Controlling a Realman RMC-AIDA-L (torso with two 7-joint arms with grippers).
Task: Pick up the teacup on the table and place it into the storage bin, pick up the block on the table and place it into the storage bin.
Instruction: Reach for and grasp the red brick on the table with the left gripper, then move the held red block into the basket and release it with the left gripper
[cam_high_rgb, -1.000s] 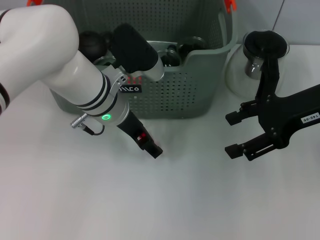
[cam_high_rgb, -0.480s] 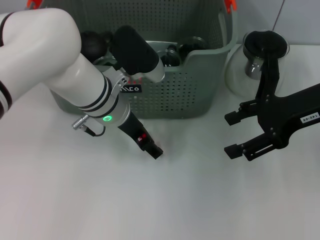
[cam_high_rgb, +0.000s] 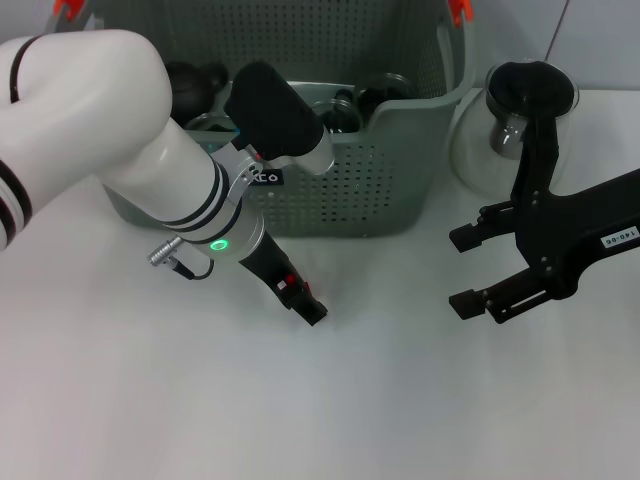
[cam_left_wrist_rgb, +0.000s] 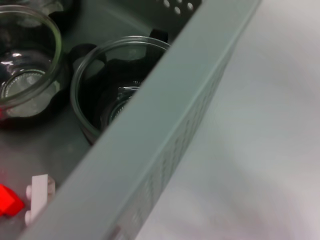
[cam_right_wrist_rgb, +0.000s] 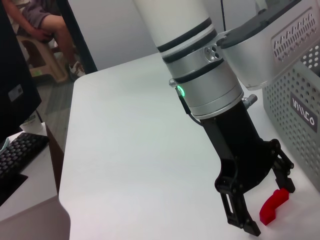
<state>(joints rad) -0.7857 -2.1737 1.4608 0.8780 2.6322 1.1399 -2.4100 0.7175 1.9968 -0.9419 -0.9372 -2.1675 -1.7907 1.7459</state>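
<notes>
The red block lies on the white table just in front of the storage bin. My left gripper points down at it, open, with one finger on each side of the block. From the head view my left gripper covers the block. No teacup shows on the table; three glass teacups stand inside the storage bin. My right gripper hangs open and empty to the right of the bin.
A glass pitcher with a black lid stands on the table right of the bin, behind my right arm. A small red piece and a white piece lie on the bin floor. Bare table spreads in front.
My left arm has shifted slightly, bringing its gripper a little lower. My right arm has not moved.
</notes>
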